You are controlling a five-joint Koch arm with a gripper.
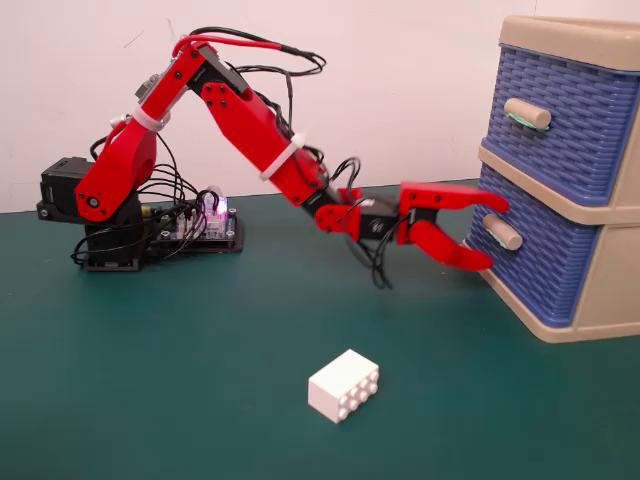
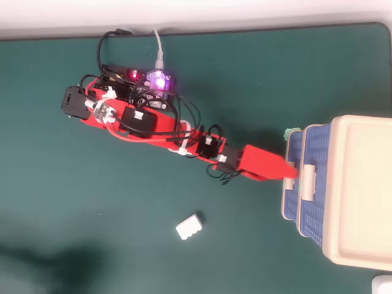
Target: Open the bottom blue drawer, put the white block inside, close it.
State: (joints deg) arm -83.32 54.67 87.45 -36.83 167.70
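The bottom blue drawer (image 1: 535,265) sits in the beige-framed cabinet (image 1: 600,215) at the right and looks pushed in. Its beige handle (image 1: 505,234) sticks out toward the arm. My red gripper (image 1: 497,236) is open, with one jaw above the handle and one below it, tips close to the drawer front. In the overhead view the gripper (image 2: 291,171) reaches the drawer front (image 2: 289,196). The white block (image 1: 343,386) lies on the green mat in front of the arm, studs sideways, well apart from the gripper. It also shows in the overhead view (image 2: 189,227).
The identical upper blue drawer (image 1: 560,120) with its handle (image 1: 527,113) is directly above. The arm base (image 1: 100,215) and a lit controller board (image 1: 205,218) stand at the left, with loose cables. A white wall backs the mat.
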